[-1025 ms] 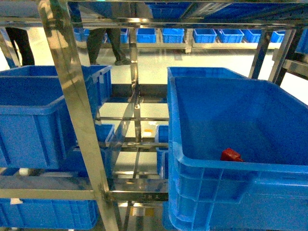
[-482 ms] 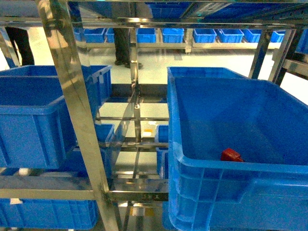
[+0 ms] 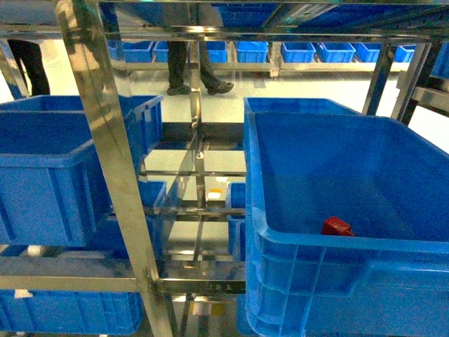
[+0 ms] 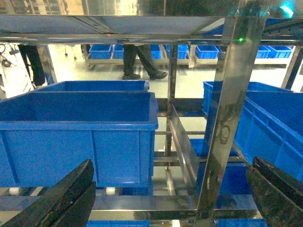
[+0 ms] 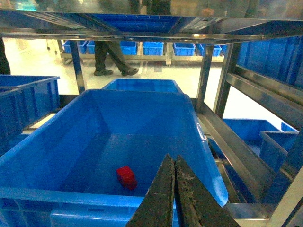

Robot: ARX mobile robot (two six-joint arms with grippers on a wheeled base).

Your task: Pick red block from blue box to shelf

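Both grippers sit low at the near edge of their own wrist views and do not show in the head view. Right gripper [image 5: 174, 189]: its two dark fingers are pressed together with only a thin seam between them, holding nothing, poised above the near rim of the blue box [image 5: 61, 142]. Left gripper [image 4: 165, 198]: its dark fingers [image 4: 61, 198] are spread wide to either side of the frame, empty, with a steel upright of the shelf [image 4: 227, 118] standing between them further off.

Inside the blue box, on its floor toward the near wall, lies the red block [image 5: 126, 177], a small glossy red brick, longer than it is wide. In the head view it [image 3: 337, 226] peeks just over the near rim of the box [image 3: 316, 246]; its stud cannot be made out in either view. This box is a deep blue crate with a thick rim and ribbed outer wall, resting on a tier of the shelf [image 3: 105, 140].

Left of the blue box, past the upright, another blue crate [image 3: 49, 168] sits on the same tier. Beyond the blue box, a further crate [image 5: 142, 85] stands right behind it. Farther still, across a pale floor, a person's legs [image 3: 193, 70] show before a row of blue bins [image 3: 280, 50].
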